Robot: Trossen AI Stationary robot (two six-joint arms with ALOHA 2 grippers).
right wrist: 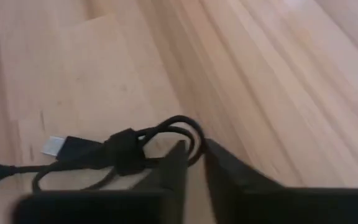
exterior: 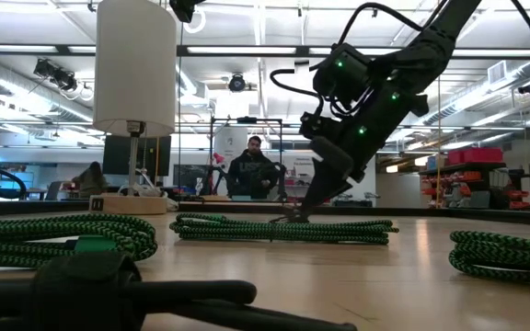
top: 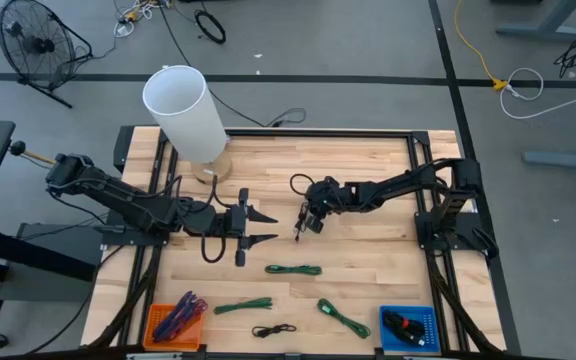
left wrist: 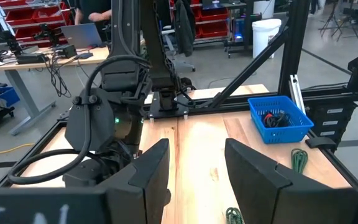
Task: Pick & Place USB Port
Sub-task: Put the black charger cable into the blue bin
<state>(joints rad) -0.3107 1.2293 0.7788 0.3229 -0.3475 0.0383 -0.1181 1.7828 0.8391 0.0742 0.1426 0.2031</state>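
Note:
A black USB cable (right wrist: pixel 124 152), coiled and bound with a black tie, has its silver plug (right wrist: pixel 55 146) sticking out of one end. My right gripper (right wrist: pixel 194 165) is shut on it at the table's middle (top: pixel 301 228), fingertips down at table level (exterior: pixel 294 216). My left gripper (top: pixel 260 226) hovers open just to the left of it, pointing toward the right arm, with nothing between its fingers (left wrist: pixel 197 174). My right gripper pinches the loop end (right wrist: pixel 192 133) of the black USB cable's coil between its two fingers, the end opposite the plug. The fingers slant down from the table's right side. Whether the coil rests on the wood or is lifted, I cannot tell.
Three green cable bundles (top: pixel 293 269) (top: pixel 243 305) (top: pixel 343 317) and a black one (top: pixel 273 329) lie near the front. An orange bin (top: pixel 175 320) sits front left, a blue bin (top: pixel 408 327) with black cables front right. A white-shaded lamp (top: pixel 186 110) stands at the far left.

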